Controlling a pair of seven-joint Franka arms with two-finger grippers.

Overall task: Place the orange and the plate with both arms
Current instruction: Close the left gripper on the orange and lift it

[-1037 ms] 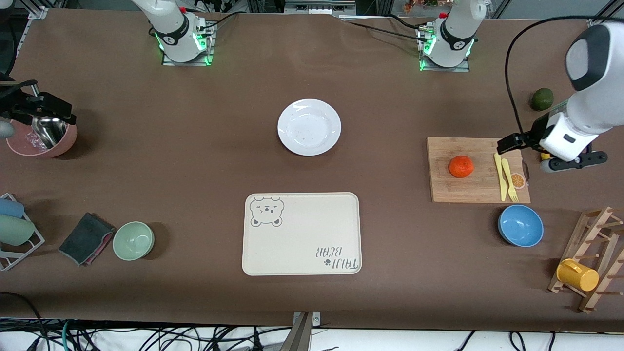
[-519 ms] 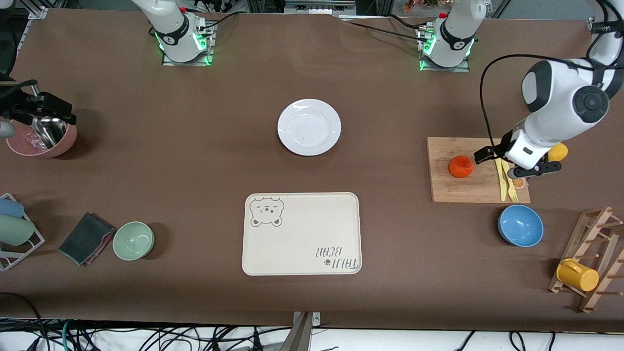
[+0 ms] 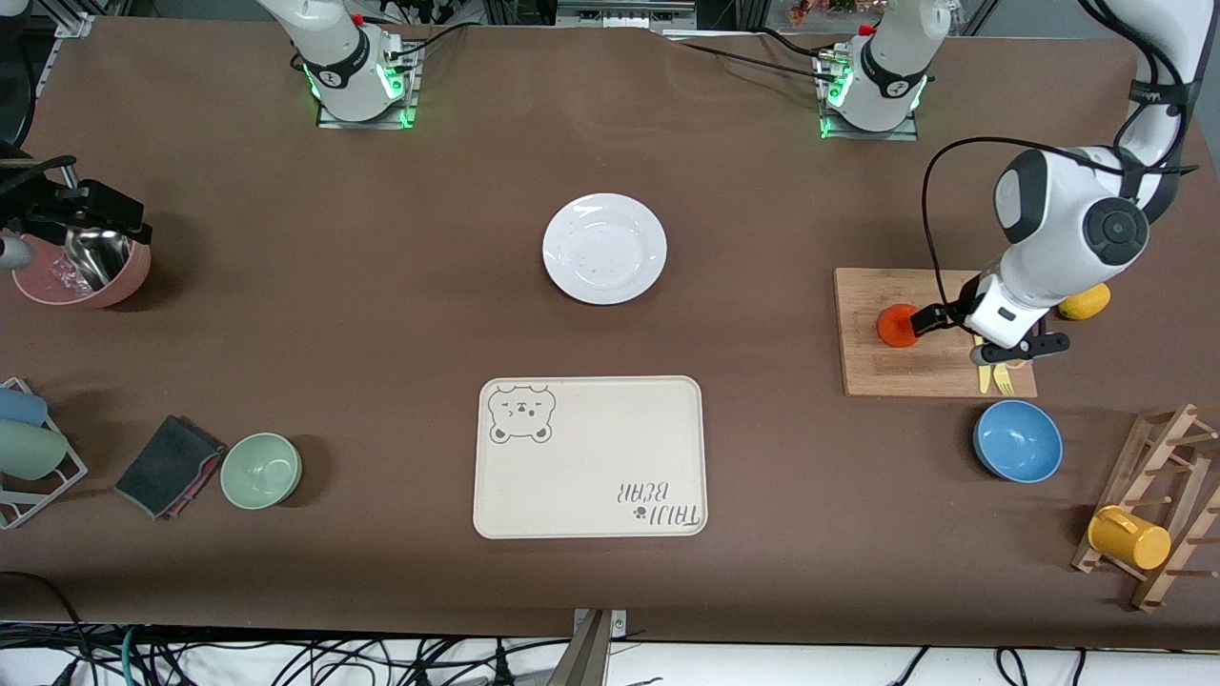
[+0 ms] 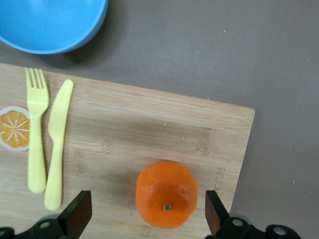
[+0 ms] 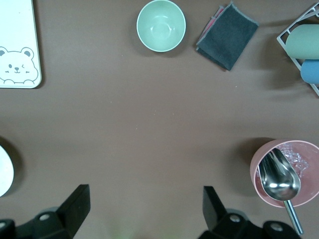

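The orange (image 3: pixel 893 326) sits on a wooden cutting board (image 3: pixel 905 372) toward the left arm's end of the table. My left gripper (image 3: pixel 939 320) hangs open just over it. In the left wrist view the orange (image 4: pixel 167 193) lies between the two spread fingertips (image 4: pixel 79 213) of the left gripper (image 4: pixel 145 215), with a gap on each side. The white plate (image 3: pixel 604 248) lies empty mid-table, nearer the robots' bases than the cream tray. My right gripper (image 3: pixel 81 211) waits open high over the table, to the side of a pink bowl at the right arm's end, with only bare table between its jaws in the right wrist view (image 5: pixel 144 206).
A yellow fork (image 4: pixel 34 134) and knife (image 4: pixel 56 144) lie on the board beside the orange. A blue bowl (image 3: pixel 1017 440), a lemon (image 3: pixel 1087 301), a wooden rack with a yellow mug (image 3: pixel 1129 538), the cream bear tray (image 3: pixel 589 457), a green bowl (image 3: pixel 261 470), a cloth (image 3: pixel 168 465) and the pink bowl (image 3: pixel 86 276) with a scoop are about.
The left arm has swung in from the left arm's end of the table, and its open gripper now hangs over the orange. The right arm has not moved.
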